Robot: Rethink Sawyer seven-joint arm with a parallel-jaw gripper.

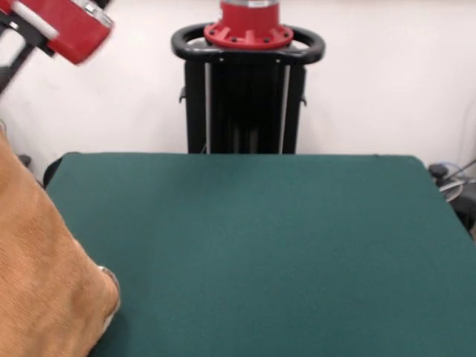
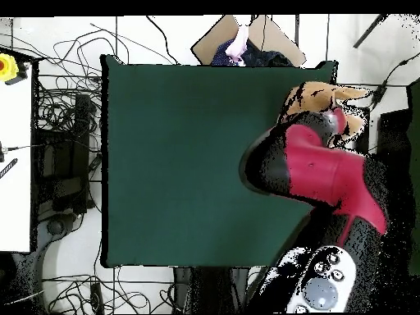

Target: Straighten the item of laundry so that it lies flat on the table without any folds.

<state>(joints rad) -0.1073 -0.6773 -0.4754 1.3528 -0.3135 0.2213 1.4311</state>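
Observation:
The item of laundry (image 1: 44, 275) is an orange-tan terry towel that fills the lower left of the front view. It is bunched and raised, and its lower edge reaches over the table (image 1: 260, 245). From overhead, the towel (image 2: 316, 92) shows as a crumpled heap at the green table's (image 2: 180, 164) upper right corner. The red and black arm (image 2: 328, 168) reaches over that corner. My gripper (image 2: 337, 121) sits at the arm's end, right over the towel, and is closed on it. In the front view only part of my red and black gripper shows at the top left.
The black pedestal (image 1: 245, 97) stands behind the table's far edge. Cables (image 2: 66, 107) and a white bench (image 2: 15, 164) lie left of the table overhead. A cardboard piece and some clothes show beyond the top edge.

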